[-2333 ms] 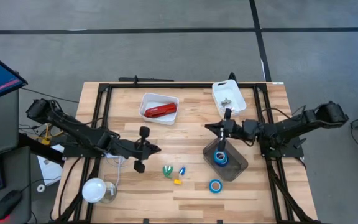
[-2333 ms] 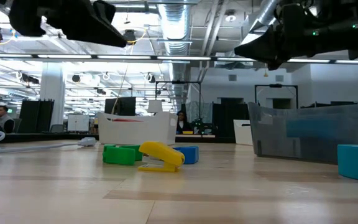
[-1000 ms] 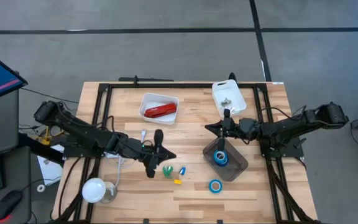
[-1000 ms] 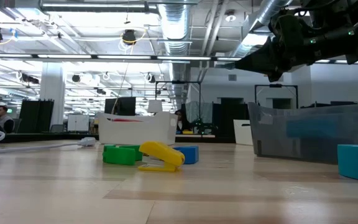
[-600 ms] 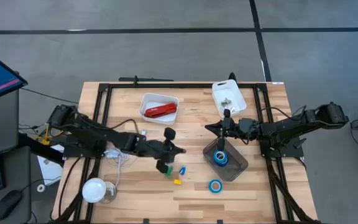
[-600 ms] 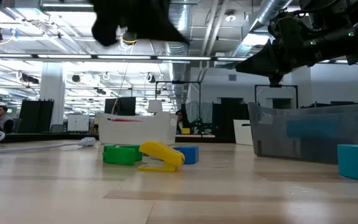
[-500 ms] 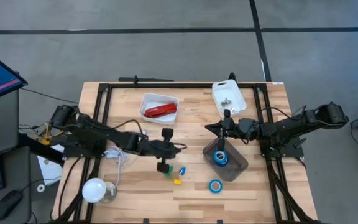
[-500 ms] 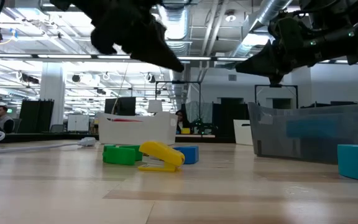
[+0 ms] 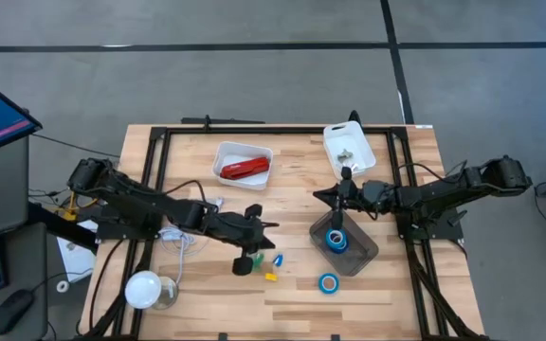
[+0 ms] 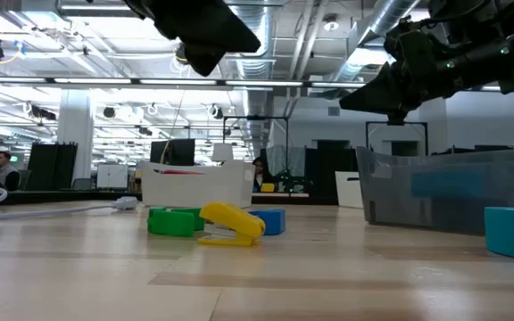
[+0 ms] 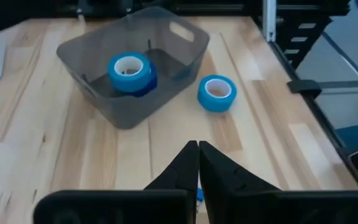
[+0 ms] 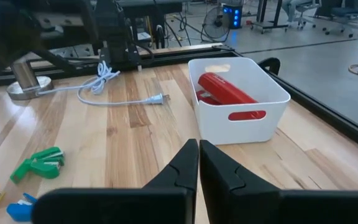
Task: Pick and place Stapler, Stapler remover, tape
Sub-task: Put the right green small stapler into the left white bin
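The red stapler [image 9: 244, 169] lies in a white bin [image 9: 224, 152] at the far middle of the table. Two blue tape rolls sit in a grey bin [image 9: 360, 256]; another [image 9: 328, 282] lies flat on the table beside it. Three small stapler removers, green [image 12: 39, 163], blue [image 9: 278, 259] and yellow [image 9: 270, 277], lie on the wood near the middle. My left gripper [image 9: 269, 227] hovers shut above them, holding nothing. My right gripper [image 9: 318, 194] is shut and empty, above the table by the grey bin's far left corner.
A second white bin [image 9: 349, 147] at the far right holds a small metal piece. A white cable [image 12: 126, 93] lies on the left half, and a white round object [image 9: 143, 289] sits at the near left corner. Black frame rails run along the table's sides.
My left gripper has moved toward the table's right edge, over the small coloured pieces, rolling about its own axis so that its wrist camera swung from the far side to the near side. It stayed shut. Nothing on the table has moved.
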Motion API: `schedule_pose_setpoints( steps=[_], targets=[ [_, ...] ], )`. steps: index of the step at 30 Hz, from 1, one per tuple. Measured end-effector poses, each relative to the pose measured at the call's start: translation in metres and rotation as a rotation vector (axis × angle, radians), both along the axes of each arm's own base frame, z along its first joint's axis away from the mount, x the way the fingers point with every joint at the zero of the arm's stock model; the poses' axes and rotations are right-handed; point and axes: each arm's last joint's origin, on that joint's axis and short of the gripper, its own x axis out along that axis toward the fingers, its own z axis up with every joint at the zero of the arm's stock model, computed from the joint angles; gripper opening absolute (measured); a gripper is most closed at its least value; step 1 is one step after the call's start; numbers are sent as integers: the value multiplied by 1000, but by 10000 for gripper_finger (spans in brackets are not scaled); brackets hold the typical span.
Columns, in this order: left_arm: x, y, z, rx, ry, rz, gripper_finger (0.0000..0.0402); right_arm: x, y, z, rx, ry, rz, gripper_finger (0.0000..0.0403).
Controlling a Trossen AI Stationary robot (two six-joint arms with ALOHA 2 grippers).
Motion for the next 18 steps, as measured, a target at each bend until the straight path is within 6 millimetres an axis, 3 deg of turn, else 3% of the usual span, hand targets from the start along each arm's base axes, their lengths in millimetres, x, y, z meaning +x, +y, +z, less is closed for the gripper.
schedule_pose_setpoints(
  steps=[8, 18],
  targets=[
    [-1, -1, 2, -71, 5, 33, 4, 0, 0, -1, -7, 10, 3, 8],
    [1, 4, 2, -340, 43, 203, 3, 0, 0, -2, -6, 21, 7, 8]
  ],
)
